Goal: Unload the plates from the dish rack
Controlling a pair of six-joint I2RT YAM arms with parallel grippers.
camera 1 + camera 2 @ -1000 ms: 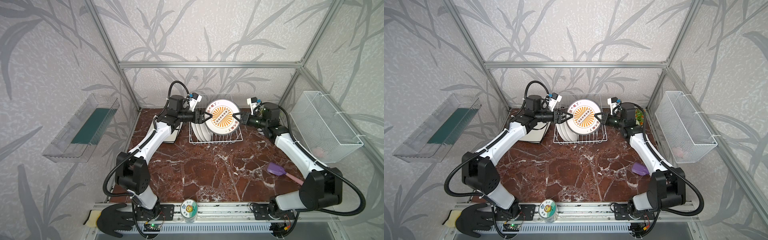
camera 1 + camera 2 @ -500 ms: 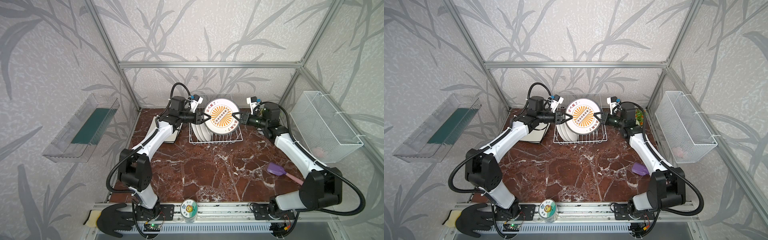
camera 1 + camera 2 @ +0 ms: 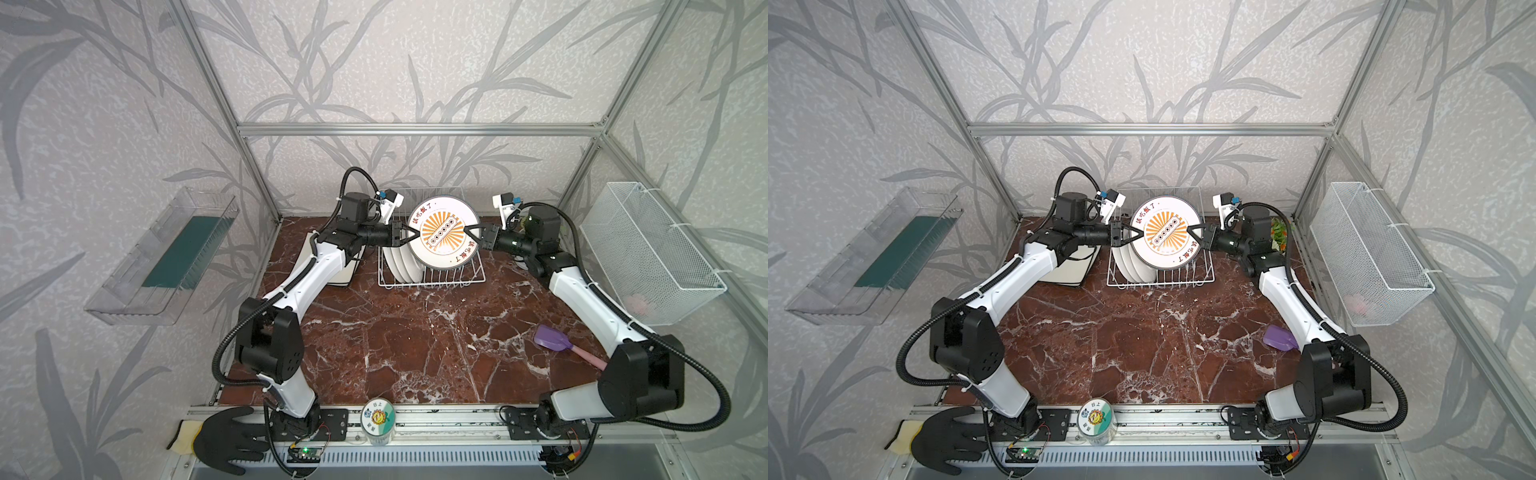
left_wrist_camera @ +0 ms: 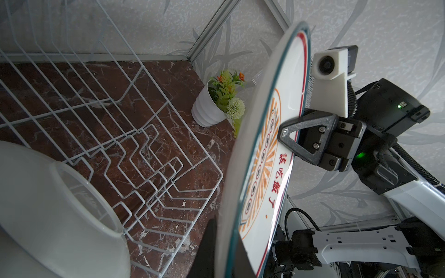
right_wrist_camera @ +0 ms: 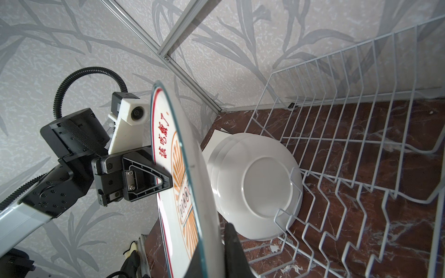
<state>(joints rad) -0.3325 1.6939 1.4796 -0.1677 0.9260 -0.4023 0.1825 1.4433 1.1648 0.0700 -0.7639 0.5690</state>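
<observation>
Both top views: glossy round sunburst plate [image 3: 443, 239] upright over white wire dish rack [image 3: 457, 275], frame centre. Your left gripper [image 3: 415, 236] clamps its rim; right gripper [image 3: 468, 233] straddles opposite rim, grip unclear; arms level.

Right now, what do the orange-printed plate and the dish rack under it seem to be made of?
Orange-printed plate: probably glazed ceramic, though melamine is possible. Its white face is glossy and catches glare, and a thin teal line runs round the rim. Dish rack: thin metal wire with a smooth white coating, judging by its bent rods and crossing joints.
</observation>
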